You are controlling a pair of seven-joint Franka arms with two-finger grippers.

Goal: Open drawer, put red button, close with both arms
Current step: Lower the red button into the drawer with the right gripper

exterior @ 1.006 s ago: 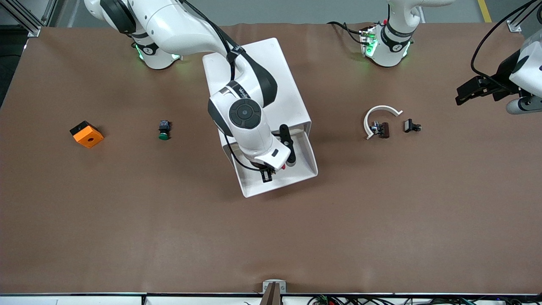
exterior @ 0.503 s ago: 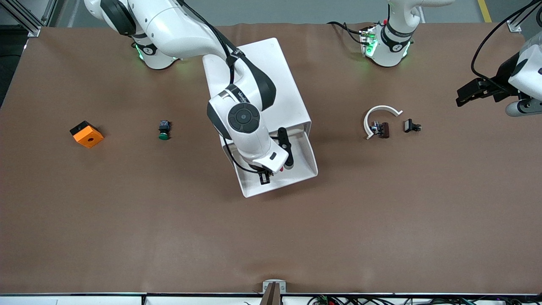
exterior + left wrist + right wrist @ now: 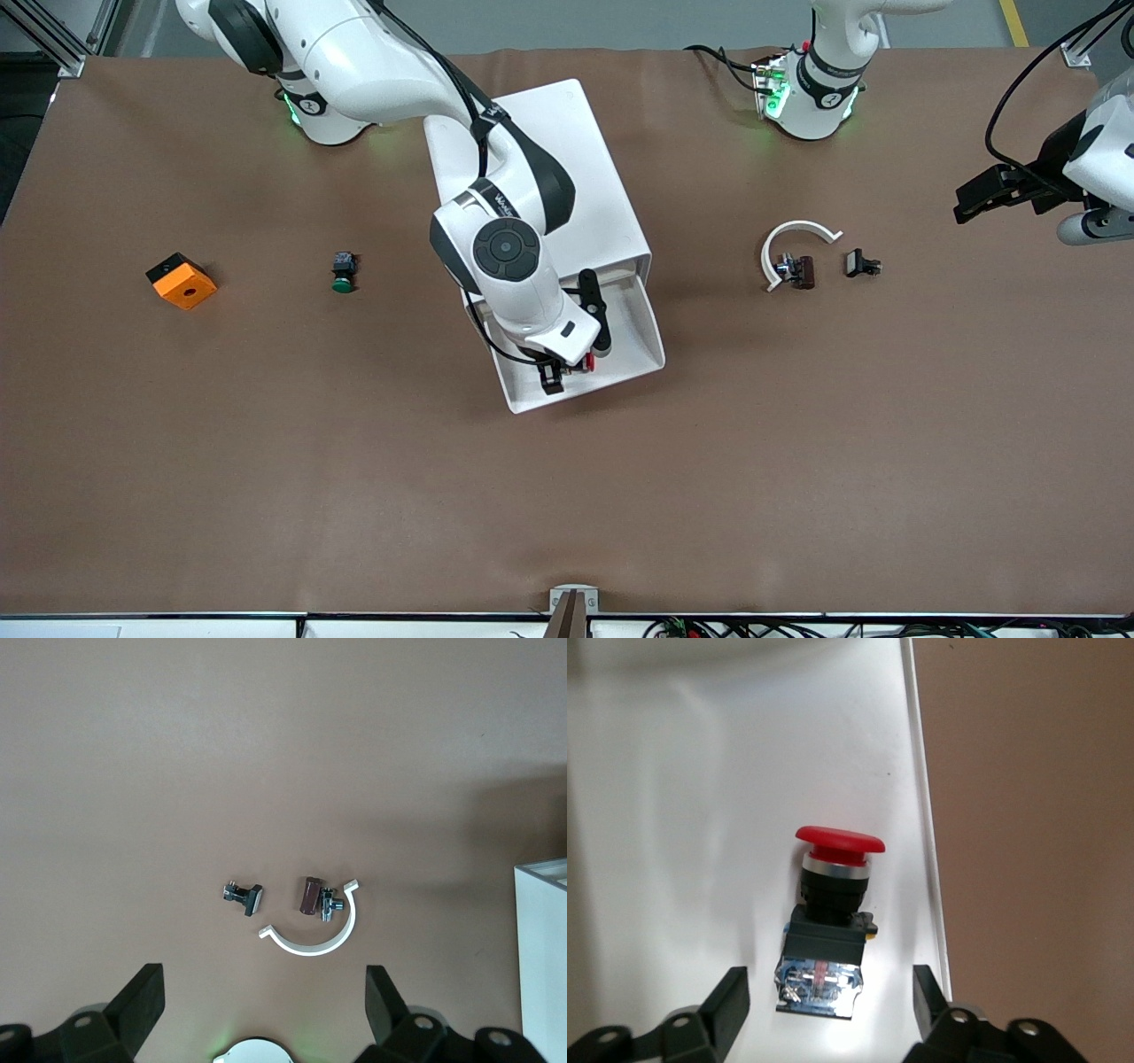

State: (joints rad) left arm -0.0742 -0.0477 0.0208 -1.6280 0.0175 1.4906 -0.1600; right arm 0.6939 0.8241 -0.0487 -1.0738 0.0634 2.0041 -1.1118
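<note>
I see the red button point(image 3: 830, 920) lying on its side on the floor of the open drawer point(image 3: 633, 332), close to its front wall, with my right gripper point(image 3: 830, 1003) over it, fingers spread wide and holding nothing. The left gripper point(image 3: 263, 1014) waits wide open and empty over the left arm's end of the table. I judge the button light, rigid and glossy — best gripped across its squarish dark body, not the domed cap.
</note>
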